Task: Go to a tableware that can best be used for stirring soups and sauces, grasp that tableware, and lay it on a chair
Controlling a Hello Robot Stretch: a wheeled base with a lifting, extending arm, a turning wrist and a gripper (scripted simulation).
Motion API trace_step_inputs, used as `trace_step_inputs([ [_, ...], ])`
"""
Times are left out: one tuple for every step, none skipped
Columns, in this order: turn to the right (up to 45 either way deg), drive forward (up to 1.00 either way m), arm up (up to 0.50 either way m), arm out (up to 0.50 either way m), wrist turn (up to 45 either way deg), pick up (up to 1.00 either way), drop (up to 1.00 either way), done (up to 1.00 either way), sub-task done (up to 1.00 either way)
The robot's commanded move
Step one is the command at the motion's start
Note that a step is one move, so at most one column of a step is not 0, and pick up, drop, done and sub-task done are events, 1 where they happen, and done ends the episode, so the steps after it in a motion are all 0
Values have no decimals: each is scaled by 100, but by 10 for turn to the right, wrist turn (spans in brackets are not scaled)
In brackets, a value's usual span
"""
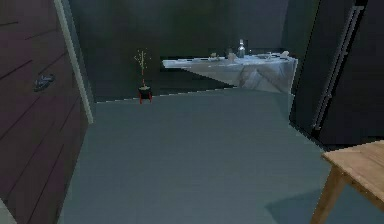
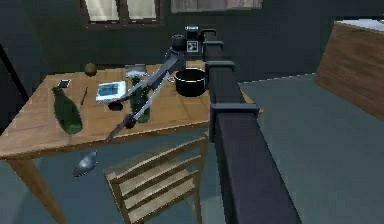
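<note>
In the arm side view the dark arm (image 2: 235, 140) rises from the bottom edge. The gripper (image 2: 122, 125) reaches down and left across the front edge of a wooden table (image 2: 40, 135). A small grey spoon-shaped thing (image 2: 86, 163) hangs just past the fingers (image 2: 140, 100), below the table's edge and clear of the floor, so the gripper holds it. A wooden chair (image 2: 160, 180) with a slatted back stands right of the spoon, in front of the table.
On the table lie a dark green bottle (image 2: 68, 110), a black pot (image 2: 190, 82), a blue and white flat thing (image 2: 110, 92) and a small phone-like slab (image 2: 63, 84). The forward view has a white counter (image 1: 235, 65), a potted plant (image 1: 145, 75), a wooden table corner (image 1: 360, 170) and open floor.
</note>
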Motion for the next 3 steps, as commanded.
trace_step_inputs([
  [0, 0, 0, 0, 450, 0, 0, 0, 0],
  [0, 0, 0, 0, 180, 0, 0, 0, 0],
  [0, 0, -32, 0, 0, 0, 0, 0, 0],
])
